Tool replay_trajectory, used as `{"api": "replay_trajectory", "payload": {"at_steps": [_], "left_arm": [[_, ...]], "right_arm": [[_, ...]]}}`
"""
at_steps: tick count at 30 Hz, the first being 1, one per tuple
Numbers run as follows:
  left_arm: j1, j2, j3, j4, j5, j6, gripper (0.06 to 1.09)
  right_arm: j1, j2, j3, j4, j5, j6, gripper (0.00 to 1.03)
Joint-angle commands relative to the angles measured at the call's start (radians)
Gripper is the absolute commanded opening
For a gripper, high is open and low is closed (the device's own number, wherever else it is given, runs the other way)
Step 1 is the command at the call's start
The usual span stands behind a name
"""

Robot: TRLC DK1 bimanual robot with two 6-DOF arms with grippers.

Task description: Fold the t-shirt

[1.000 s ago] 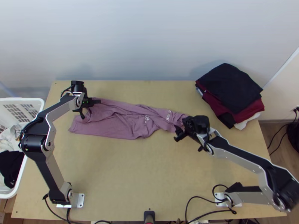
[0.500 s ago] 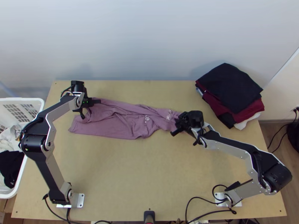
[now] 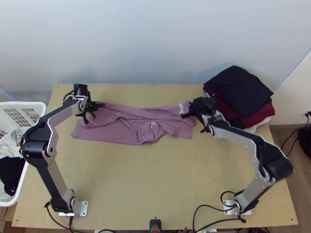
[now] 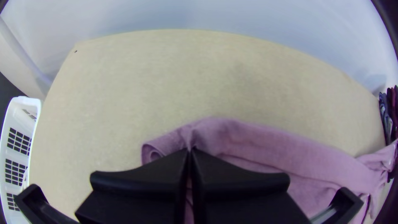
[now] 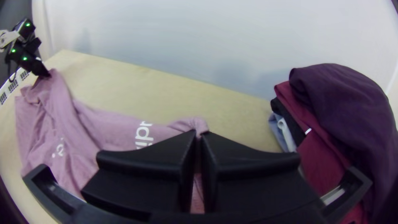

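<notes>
A mauve t-shirt with white lettering lies in a long, wrinkled strip across the far half of a light wooden table, its layers overlapping unevenly. At the strip's left end, the left gripper has its fingers pressed together on a pinch of the shirt's far edge. At the other end, the right gripper is likewise closed on the cloth, gripping the far corner, just beside a pile of folded clothes, dark on top with deep red below. A white laundry basket holding clothes stands by the table's left side.
</notes>
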Motion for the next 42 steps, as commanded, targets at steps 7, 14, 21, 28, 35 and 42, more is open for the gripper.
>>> {"api": "replay_trajectory", "payload": {"at_steps": [7, 14, 21, 28, 35, 42], "left_arm": [[-0.013, -0.014, -0.042, -0.025, 0.018, -0.025, 0.09], [-0.016, -0.019, -0.062, -0.025, 0.02, -0.033, 0.09], [-0.016, -0.02, -0.082, -0.009, 0.027, -0.033, 0.09], [-0.016, -0.02, -0.082, -0.005, 0.03, -0.033, 0.09], [-0.018, -0.02, -0.082, -0.006, 0.03, -0.033, 0.09], [-0.019, -0.02, -0.083, -0.006, 0.03, -0.033, 0.09]], "right_arm": [[-0.043, 0.187, 0.194, 0.021, 0.078, 0.122, 0.06], [-0.04, 0.012, 0.153, -0.005, 0.092, 0.266, 0.88], [-0.034, -0.18, 0.207, -0.401, 0.078, 0.521, 0.91], [-0.069, -0.18, 0.234, -0.692, -0.014, 0.742, 0.86], [-0.129, -0.132, 0.253, -0.777, -0.145, 1.017, 0.98], [-0.163, -0.023, 0.311, -0.873, -0.24, 1.099, 0.87]]}}
